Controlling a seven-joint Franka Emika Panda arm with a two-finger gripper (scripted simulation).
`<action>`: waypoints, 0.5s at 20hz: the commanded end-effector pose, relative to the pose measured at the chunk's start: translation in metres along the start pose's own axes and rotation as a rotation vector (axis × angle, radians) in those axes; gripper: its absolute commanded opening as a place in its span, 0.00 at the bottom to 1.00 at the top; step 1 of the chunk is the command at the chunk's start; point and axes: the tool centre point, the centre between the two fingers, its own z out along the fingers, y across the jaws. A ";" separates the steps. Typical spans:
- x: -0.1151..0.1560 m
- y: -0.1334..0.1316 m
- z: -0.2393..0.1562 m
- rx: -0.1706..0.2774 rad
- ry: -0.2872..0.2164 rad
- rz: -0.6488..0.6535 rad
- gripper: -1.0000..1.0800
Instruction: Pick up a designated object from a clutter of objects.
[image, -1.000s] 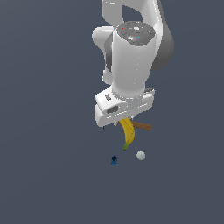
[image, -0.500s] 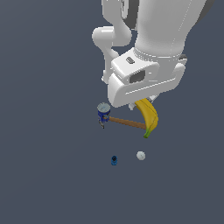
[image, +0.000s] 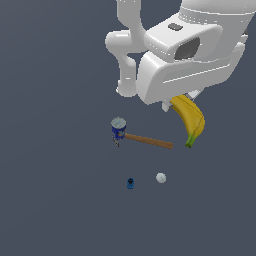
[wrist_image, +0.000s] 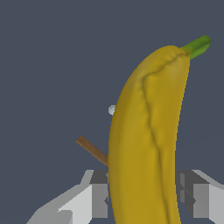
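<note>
Banana (image: 191, 121) hangs from my gripper (wrist_image: 146, 192), fingers (wrist_image: 199, 199) pinching its thick end from both sides, green stem tip pointing down, lifted clear of the floor. Relative to the banana, the hammer (image: 140, 137) lies below toward the exterior view's left, its wooden handle end near the stem tip. Lower still sit the small white ball (image: 160, 177) and a tiny blue object (image: 130, 183).

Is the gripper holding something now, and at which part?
Yes: the gripper holds the banana near the end opposite its green stem; the stem end hangs free.
</note>
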 end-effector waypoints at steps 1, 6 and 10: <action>0.002 -0.003 -0.009 0.000 0.001 0.001 0.00; 0.005 -0.005 -0.016 0.000 0.001 0.001 0.00; 0.005 -0.005 -0.015 0.000 0.001 0.001 0.00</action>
